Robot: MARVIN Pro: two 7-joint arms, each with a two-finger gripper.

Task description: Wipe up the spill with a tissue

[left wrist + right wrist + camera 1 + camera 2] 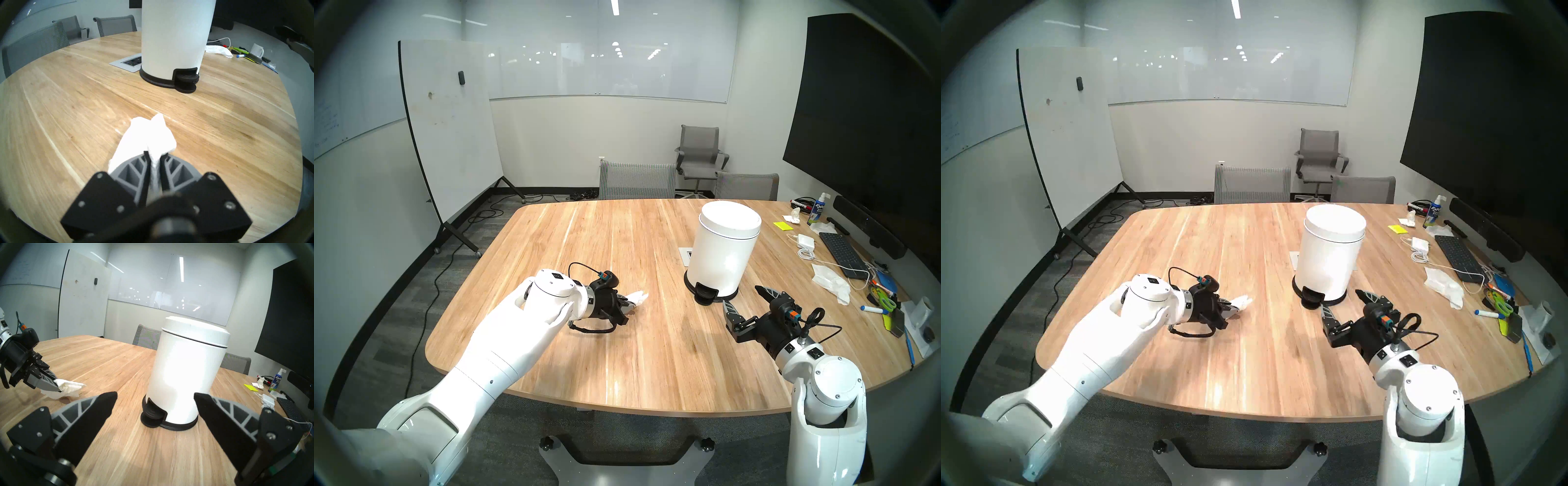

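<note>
Tissue (149, 135) sits pinched in the left gripper (153, 153) jaws; right gripper (155, 400) jaws spread. Slack grip risks dropping it on the tabletop (220, 118).

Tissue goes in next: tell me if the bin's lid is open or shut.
Shut: the lid sits flat on the white bin.

Left gripper (155, 157) nearly closed — right gripper (155, 401) wide.
</note>
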